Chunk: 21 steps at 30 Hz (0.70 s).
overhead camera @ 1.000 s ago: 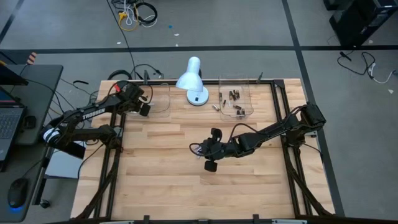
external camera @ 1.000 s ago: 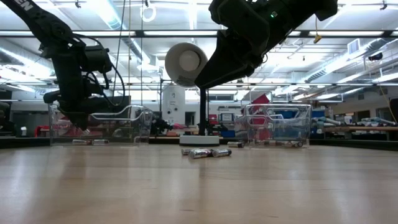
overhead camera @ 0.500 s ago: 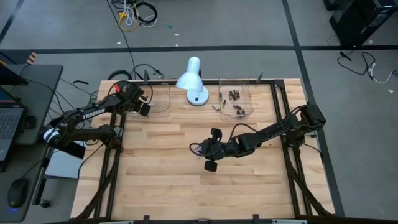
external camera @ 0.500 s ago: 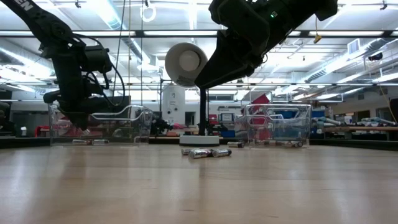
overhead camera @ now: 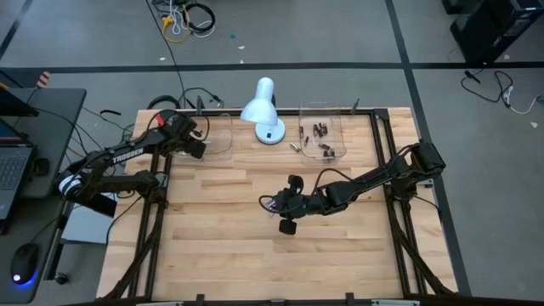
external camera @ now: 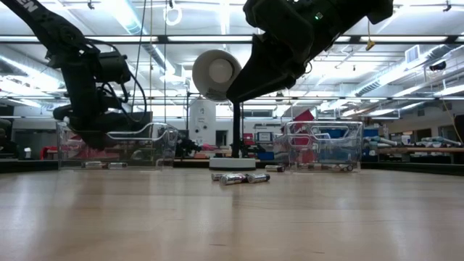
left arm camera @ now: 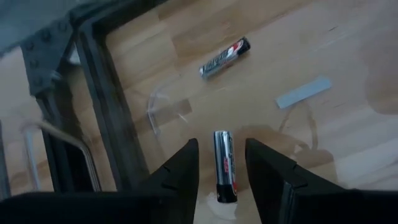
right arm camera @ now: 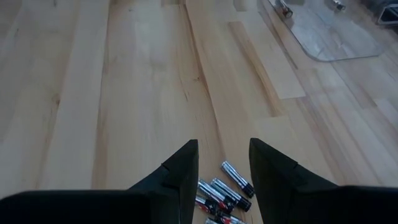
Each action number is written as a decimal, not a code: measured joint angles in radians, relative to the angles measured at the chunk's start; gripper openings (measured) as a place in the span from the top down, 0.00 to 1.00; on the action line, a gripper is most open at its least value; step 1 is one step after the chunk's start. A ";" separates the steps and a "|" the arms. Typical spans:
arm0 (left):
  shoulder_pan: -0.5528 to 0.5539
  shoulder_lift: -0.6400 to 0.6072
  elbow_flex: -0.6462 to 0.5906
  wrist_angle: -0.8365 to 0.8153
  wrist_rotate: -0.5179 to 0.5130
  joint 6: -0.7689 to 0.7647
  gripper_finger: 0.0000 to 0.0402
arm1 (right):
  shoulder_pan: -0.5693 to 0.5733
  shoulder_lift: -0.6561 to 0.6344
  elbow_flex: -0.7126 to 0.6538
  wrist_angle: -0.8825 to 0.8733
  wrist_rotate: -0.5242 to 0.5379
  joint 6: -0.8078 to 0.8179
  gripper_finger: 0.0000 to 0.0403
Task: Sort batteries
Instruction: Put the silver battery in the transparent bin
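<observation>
- My left gripper [overhead camera: 197, 146] hangs over the clear tray [overhead camera: 218, 136] at the far left corner of the tabletop [overhead camera: 221, 229].
- In the left wrist view its jaws [left arm camera: 221, 171] are apart. A silver battery [left arm camera: 224, 165] lies flat between them, and I can't see either finger touching it.
- A second battery [left arm camera: 224, 57] lies on the tray floor a bit farther on.
- My right gripper [overhead camera: 289, 204] hovers over the middle of the tabletop. Its jaws [right arm camera: 224, 171] are partly open and hold nothing.
- A small bunch of batteries [right arm camera: 222, 193] lies on the wood just under it. The low view shows them too [external camera: 241, 177].
- More dark batteries [overhead camera: 321, 132] sit in the other clear tray [overhead camera: 333, 127] at the far edge, right of the white lamp [overhead camera: 262, 109].
</observation>
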 joint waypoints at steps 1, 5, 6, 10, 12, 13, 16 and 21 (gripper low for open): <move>0.000 0.000 0.005 -0.002 0.000 0.013 0.68 | 0.000 0.000 0.000 0.005 0.000 0.000 0.68; 0.000 0.000 0.049 -0.009 0.000 0.023 0.68 | -0.001 0.000 0.000 0.020 0.000 -0.009 0.68; 0.000 0.000 0.063 -0.016 0.000 0.025 0.68 | -0.001 0.000 0.000 0.021 0.000 -0.009 0.68; -0.010 0.000 0.131 -0.053 0.002 0.027 0.68 | -0.003 0.000 0.000 0.020 0.000 -0.010 0.68; -0.025 0.000 0.166 -0.078 0.016 0.036 0.68 | -0.003 0.000 0.000 0.020 0.000 -0.011 0.68; -0.039 -0.004 0.182 -0.083 0.023 0.048 0.68 | -0.003 0.000 0.000 0.020 0.000 -0.011 0.68; -0.104 -0.038 0.219 -0.078 0.024 0.051 0.68 | -0.003 0.000 0.000 0.020 0.004 -0.020 0.68; -0.293 -0.155 0.235 -0.026 0.027 0.051 0.68 | -0.003 0.000 0.000 0.020 0.037 -0.027 0.68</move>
